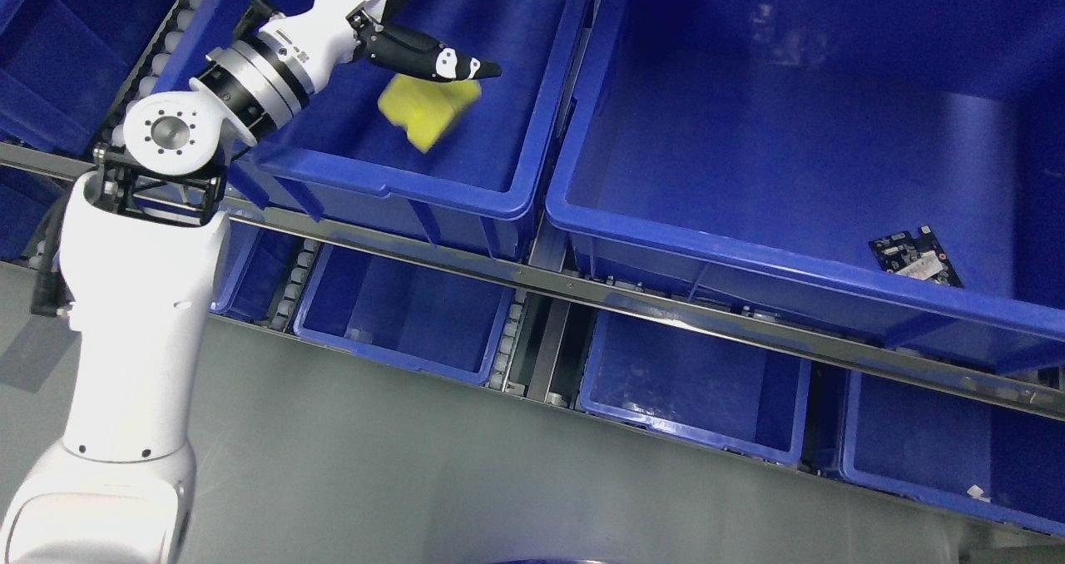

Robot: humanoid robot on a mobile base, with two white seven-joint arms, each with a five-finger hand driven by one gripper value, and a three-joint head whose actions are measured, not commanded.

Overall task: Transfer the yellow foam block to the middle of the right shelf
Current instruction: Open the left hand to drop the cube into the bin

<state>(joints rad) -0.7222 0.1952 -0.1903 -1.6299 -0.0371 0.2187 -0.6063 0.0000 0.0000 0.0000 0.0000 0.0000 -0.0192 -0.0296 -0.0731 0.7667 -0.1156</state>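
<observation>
The yellow foam block [428, 111] is inside the left blue bin [399, 188] on the middle shelf level, just under my left hand [458, 23]. The block looks blurred while the hand is sharp. One black finger [433, 61] stretches straight out over the block's top edge; the other fingers are spread away at the picture's top edge. No finger is wrapped around the block. My left arm [141, 314] rises from the lower left and bends into the bin. The right arm does not show.
To the right stands a larger blue bin [749, 252] with a small circuit board [915, 256] in its near corner. A metal shelf rail [582, 285] runs under both. Below it sit three smaller blue bins [691, 389], then grey floor.
</observation>
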